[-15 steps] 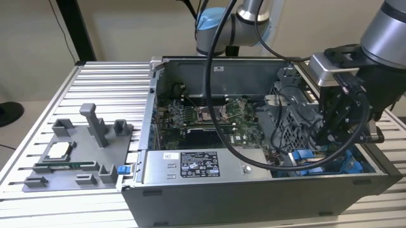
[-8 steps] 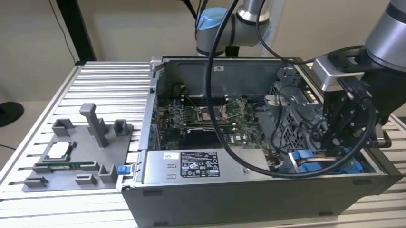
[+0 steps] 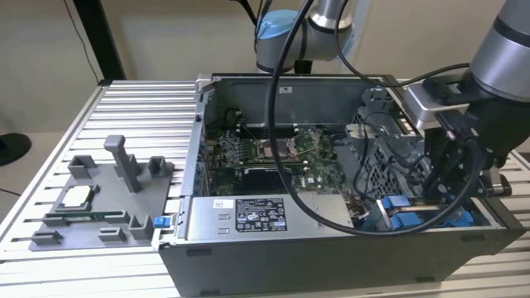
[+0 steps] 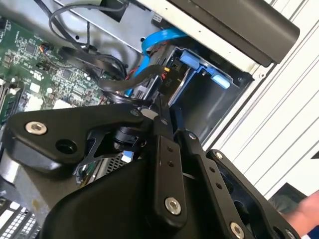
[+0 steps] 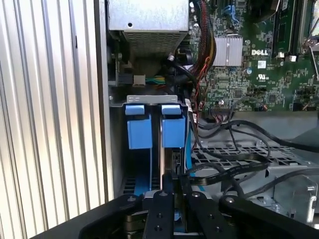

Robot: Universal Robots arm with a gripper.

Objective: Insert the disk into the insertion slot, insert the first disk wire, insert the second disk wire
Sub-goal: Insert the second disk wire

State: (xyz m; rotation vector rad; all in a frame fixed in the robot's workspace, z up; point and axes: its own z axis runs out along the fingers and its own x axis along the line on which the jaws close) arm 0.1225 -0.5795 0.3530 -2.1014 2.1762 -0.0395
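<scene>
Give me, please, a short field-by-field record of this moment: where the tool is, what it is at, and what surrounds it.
tool: lowered into the open computer case's corner on the exterior view's right
tool fingers: close together on a thin edge between the blue tabs
insertion slot: blue-railed bay directly under the tool
motherboard: exposed, mid-case
power-supply box: along the case's near wall
grey fixture tray: beside the case, exterior view's left

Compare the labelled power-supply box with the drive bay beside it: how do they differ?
The power-supply box is closed grey metal with a printed label; the insertion slot is open, with bright blue plastic tabs. The gripper reaches into the insertion slot, apart from the power-supply box. Both sit inside the computer case.
</scene>
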